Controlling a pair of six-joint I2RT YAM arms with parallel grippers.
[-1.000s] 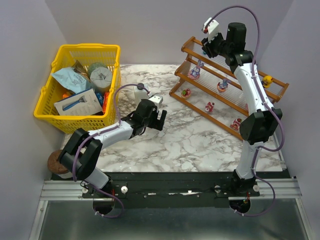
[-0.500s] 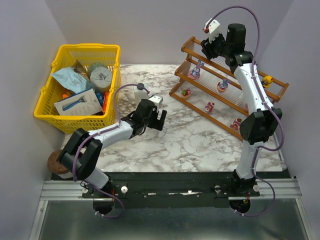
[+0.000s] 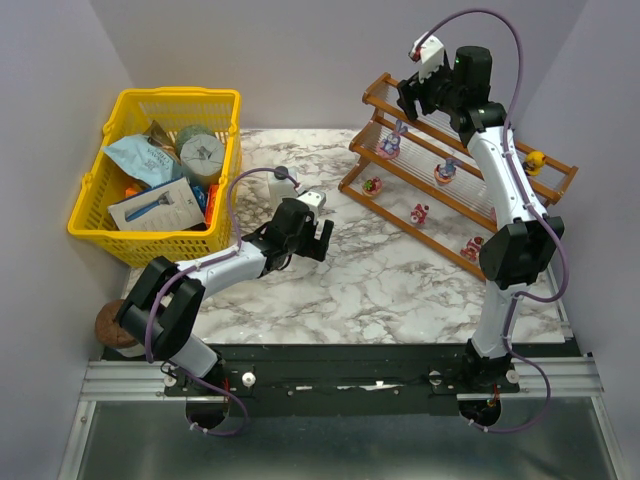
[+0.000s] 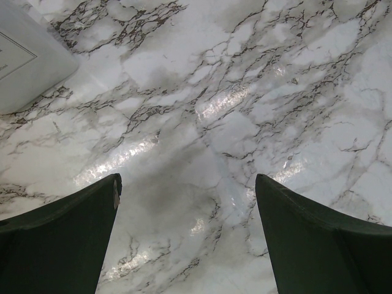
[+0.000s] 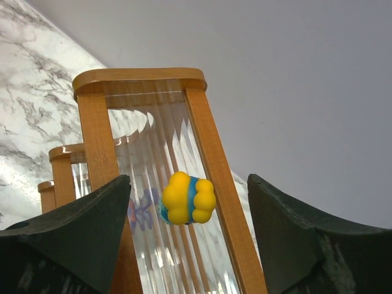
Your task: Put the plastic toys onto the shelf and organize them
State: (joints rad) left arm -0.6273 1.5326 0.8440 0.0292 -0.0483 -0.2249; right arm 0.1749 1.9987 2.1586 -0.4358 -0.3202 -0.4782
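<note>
In the right wrist view a yellow and blue toy (image 5: 187,199) rests on the shelf's (image 5: 211,153) clear ribbed upper panel. My right gripper (image 5: 188,182) is open around it, with both fingers apart from it. From above, the right gripper (image 3: 411,97) hovers at the upper left end of the shelf (image 3: 372,101). A purple bunny (image 3: 395,140), a pink figure (image 3: 445,172), red figures (image 3: 372,185) (image 3: 420,212) (image 3: 470,246) and a yellow one (image 3: 535,160) sit on the tiers. My left gripper (image 3: 318,238) (image 4: 187,184) is open over bare marble, holding nothing.
A yellow mesh basket (image 3: 175,93) full of packets stands at the back left. A white bottle (image 3: 283,184) stands just behind the left gripper, and its white side (image 4: 24,61) shows in the left wrist view. A brown round thing (image 3: 108,325) lies at the near left edge.
My right gripper's jaws have spread wider and it has stayed at the shelf's upper left end, leaving the toy on the panel. The left arm has not moved.
</note>
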